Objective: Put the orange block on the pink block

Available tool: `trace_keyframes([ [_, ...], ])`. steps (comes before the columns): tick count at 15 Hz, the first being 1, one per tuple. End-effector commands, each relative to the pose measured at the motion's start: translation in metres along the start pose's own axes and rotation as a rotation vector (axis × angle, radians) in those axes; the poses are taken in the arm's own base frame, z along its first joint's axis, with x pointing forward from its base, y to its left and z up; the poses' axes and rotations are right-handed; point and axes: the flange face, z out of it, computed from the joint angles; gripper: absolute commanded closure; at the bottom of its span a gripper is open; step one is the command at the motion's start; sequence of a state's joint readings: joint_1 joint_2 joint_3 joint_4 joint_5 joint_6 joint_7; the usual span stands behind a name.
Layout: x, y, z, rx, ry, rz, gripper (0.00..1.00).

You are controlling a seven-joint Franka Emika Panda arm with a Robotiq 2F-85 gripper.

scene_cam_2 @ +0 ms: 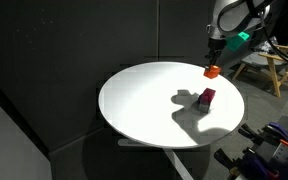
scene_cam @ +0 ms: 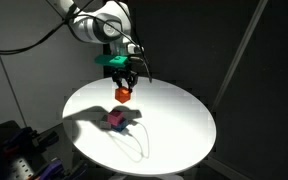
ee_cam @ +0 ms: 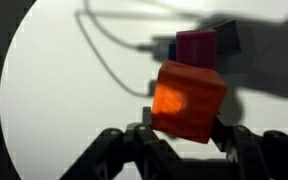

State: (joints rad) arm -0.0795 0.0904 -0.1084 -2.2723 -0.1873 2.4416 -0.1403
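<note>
My gripper (scene_cam: 123, 88) hangs above the round white table (scene_cam: 184, 115), shut on the orange block (scene_cam: 123, 94), which is lifted clear of the surface. In the wrist view the orange block (ee_cam: 188, 100) sits tilted between the black fingers (ee_cam: 144, 128). The pink block (scene_cam: 116, 119) rests below and slightly nearer the front, on top of a dark blue block (scene_cam: 124, 115). In an exterior view the orange block (scene_cam_2: 212, 71) floats behind the pink block (scene_cam_2: 206, 97). From the wrist, the pink block (ee_cam: 195, 47) lies just beyond the held cube.
The thin shadow of a cable (scene_cam: 142, 142) loops over the table beside the blocks. The table edge (scene_cam_2: 114, 125) drops into darkness. A wooden armchair (scene_cam_2: 266, 68) stands beyond the table, and equipment (scene_cam: 14, 155) sits near its lower rim.
</note>
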Motion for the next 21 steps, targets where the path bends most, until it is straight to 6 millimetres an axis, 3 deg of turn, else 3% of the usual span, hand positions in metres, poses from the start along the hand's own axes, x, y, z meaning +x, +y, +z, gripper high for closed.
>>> trace_keyframes([
  [1,-0.003,0.0,0.01,-0.036,0.002,-0.003,0.68],
  [21,-0.024,-0.035,0.034,-0.033,-0.038,-0.067,0.68],
])
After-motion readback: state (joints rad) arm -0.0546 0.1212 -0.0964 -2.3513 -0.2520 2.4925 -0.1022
